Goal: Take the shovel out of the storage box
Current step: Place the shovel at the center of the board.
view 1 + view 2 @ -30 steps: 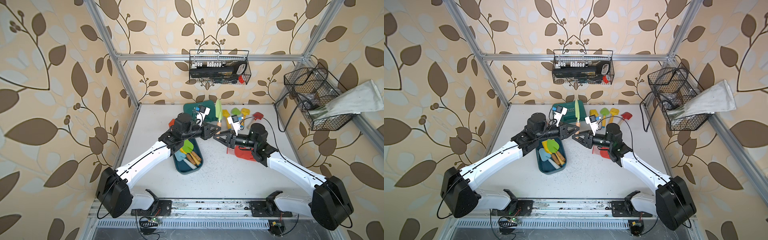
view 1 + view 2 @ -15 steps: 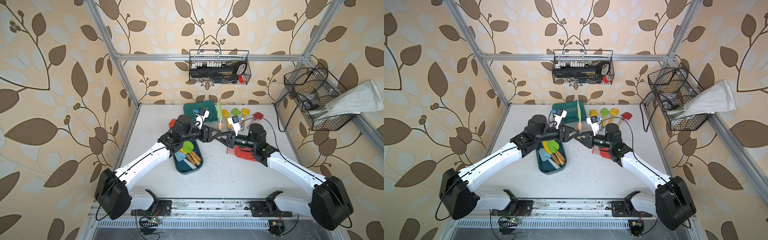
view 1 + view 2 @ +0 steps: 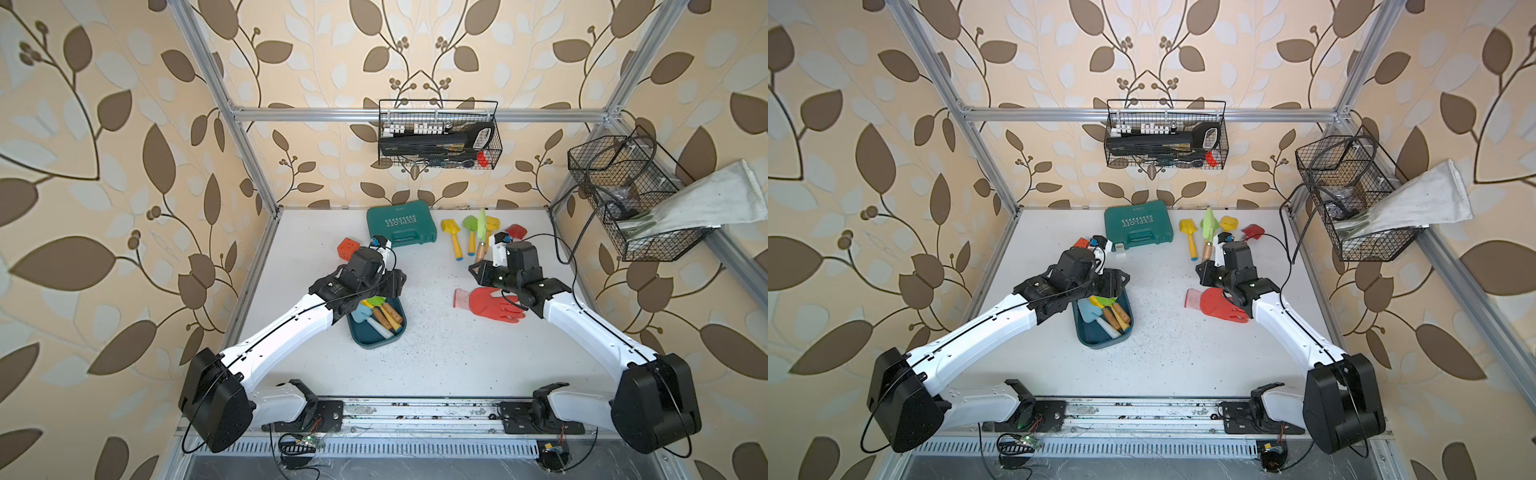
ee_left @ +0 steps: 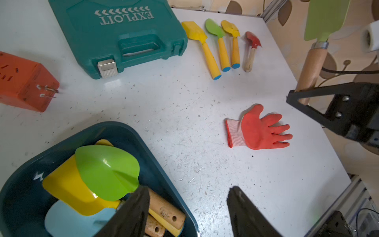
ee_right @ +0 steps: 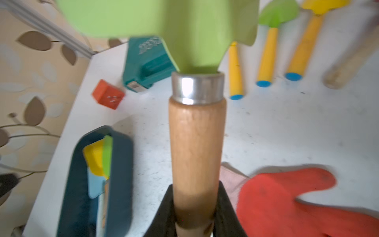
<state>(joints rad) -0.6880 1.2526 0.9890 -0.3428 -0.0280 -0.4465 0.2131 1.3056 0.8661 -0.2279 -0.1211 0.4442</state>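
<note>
In both top views we are seeing the right gripper [image 3: 478, 268] clamping the wooden handle of the green-bladed shovel [image 3: 481, 224]. The shovel is standing blade-up in the air over the table [image 3: 436, 365], near the row of shovels [image 3: 454, 239] and well apart from the storage box [image 3: 368, 340]. The left gripper [image 3: 394, 283] is hovering over the far end of that box, and from up here we cannot tell how its fingers are set. A heap of shovels [image 3: 1108, 311] is lying inside the box, a red glove [image 3: 1219, 305] is lying beside the right wrist, and the green case [image 3: 1138, 224] and an orange plug cube [image 3: 1081, 242] are sitting toward the back. In the left wrist view we are noting the left gripper [image 4: 188, 189] with its fingers [image 4: 133, 213] spread wide and nothing between them, one over the box's contents and one over bare table. Green, yellow and pale blue blades and wooden handles are crowding the box here, and the lifted shovel [image 4: 313, 67] is showing at the frame's edge, clear of the tabletop. In the right wrist view, which is somewhat blurred, we are recording the black fingers [image 5: 164, 211] pressing on both sides of the handle's end [image 5: 196, 143], with the box wall [image 5: 121, 164] off to one side and the glove [image 5: 287, 201] to the other.
</note>
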